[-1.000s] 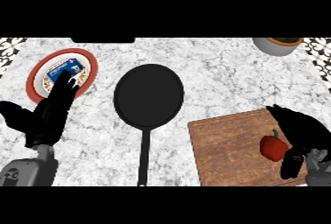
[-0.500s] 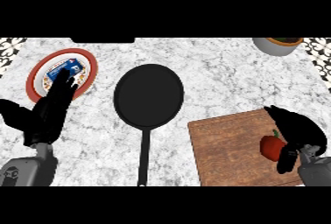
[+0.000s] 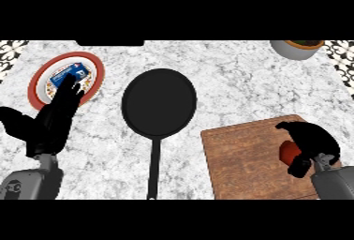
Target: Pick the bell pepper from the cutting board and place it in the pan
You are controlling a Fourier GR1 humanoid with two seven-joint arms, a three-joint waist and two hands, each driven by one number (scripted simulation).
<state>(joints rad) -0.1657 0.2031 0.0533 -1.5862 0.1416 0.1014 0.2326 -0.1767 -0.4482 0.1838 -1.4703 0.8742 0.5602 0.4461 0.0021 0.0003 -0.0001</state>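
Observation:
A red bell pepper [image 3: 288,151] lies on the right part of the wooden cutting board [image 3: 242,159], mostly hidden by my right hand [image 3: 313,143], whose fingers and thumb curl round it. The black pan [image 3: 159,101] rests in the middle of the counter, its long handle pointing toward me. My left hand [image 3: 54,119] stays open at the left, fingers up, resting beside the plate.
A red-rimmed white plate [image 3: 41,79] holding a blue packet [image 3: 69,75] sits at the back left. A grey plant pot stands at the back right corner. Marble counter lies between pan and board.
My right hand has lowered onto the pepper and curled its fingers round it, hiding more of it. The left hand has barely moved.

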